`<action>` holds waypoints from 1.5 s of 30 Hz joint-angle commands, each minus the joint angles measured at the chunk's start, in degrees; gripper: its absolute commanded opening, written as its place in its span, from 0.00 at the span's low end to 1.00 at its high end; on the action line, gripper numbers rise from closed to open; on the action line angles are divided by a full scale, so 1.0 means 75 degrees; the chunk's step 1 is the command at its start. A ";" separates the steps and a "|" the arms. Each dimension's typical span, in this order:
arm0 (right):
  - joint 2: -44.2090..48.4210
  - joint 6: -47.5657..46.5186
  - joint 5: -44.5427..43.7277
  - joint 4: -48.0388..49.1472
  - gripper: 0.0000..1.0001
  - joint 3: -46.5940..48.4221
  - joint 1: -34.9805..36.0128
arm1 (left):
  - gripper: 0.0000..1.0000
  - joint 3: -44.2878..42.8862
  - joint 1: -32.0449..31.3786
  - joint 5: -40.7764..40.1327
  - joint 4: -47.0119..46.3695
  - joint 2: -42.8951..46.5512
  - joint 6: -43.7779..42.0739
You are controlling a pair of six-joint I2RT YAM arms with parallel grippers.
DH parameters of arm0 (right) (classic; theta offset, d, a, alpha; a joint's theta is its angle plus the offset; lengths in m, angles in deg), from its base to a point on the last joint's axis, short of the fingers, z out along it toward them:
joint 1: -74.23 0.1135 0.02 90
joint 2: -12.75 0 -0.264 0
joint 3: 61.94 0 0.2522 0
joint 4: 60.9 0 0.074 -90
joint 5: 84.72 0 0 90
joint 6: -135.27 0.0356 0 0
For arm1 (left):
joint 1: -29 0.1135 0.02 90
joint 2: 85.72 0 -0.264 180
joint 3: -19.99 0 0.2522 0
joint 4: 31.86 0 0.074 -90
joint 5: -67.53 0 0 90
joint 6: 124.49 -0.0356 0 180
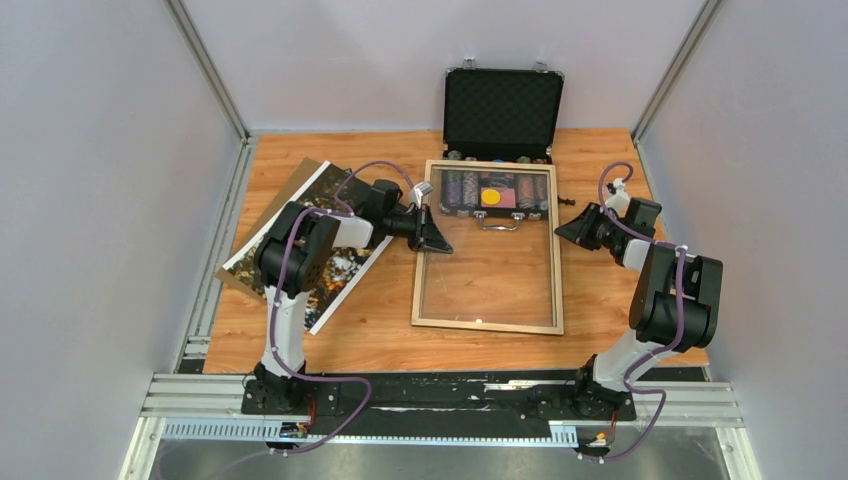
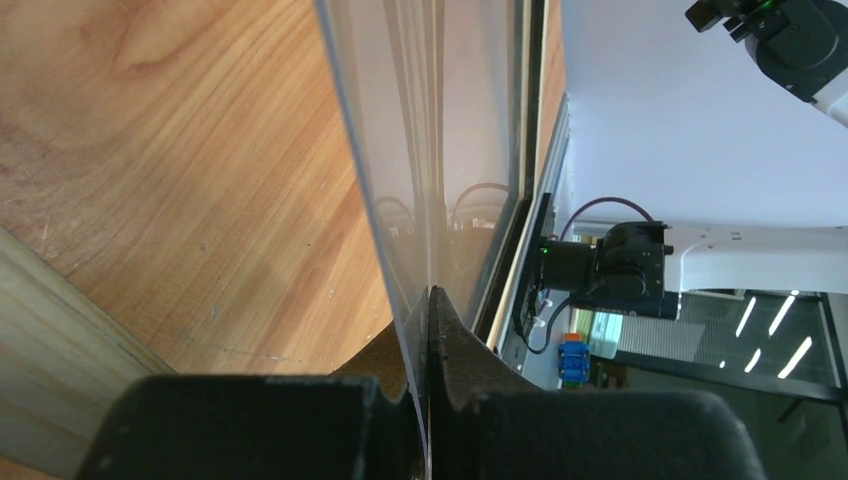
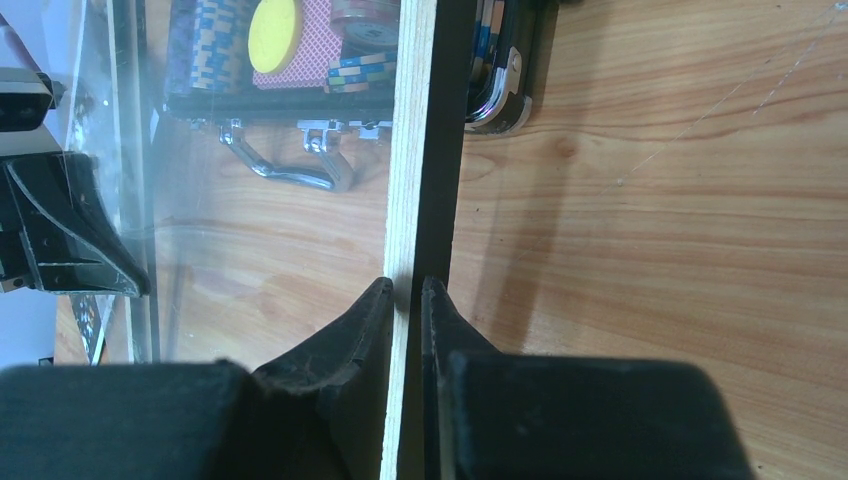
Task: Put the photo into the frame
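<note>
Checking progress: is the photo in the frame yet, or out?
Out. The photo lies flat to the left of the frame, wholly outside its rails.

No writing, number, brand or sign can be read in any view. Inside the black chip case (image 1: pixel 497 105), the yellow disc (image 3: pixel 273 35) shows a plain face. The red-backed card (image 3: pixel 312 55) under the disc carries only a fine pattern. The chips (image 3: pixel 212 45) beside the disc show striped edges, too small and blurred to yield any characters.
</note>
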 commanded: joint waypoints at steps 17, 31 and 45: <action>-0.0024 -0.0208 0.0112 0.0028 0.14 0.0203 0.0121 | 0.00 -0.0022 -0.0209 -0.0389 -0.0312 0.0527 -0.0240; 0.0003 -0.0207 0.0091 0.0028 0.18 0.0187 0.0127 | 0.00 0.0041 -0.0211 -0.0464 -0.0298 0.0522 -0.0131; -0.0056 -0.0213 0.0048 -0.0016 0.32 0.0209 0.0121 | 0.00 -0.0062 -0.0211 -0.0667 0.0141 0.0485 -0.0386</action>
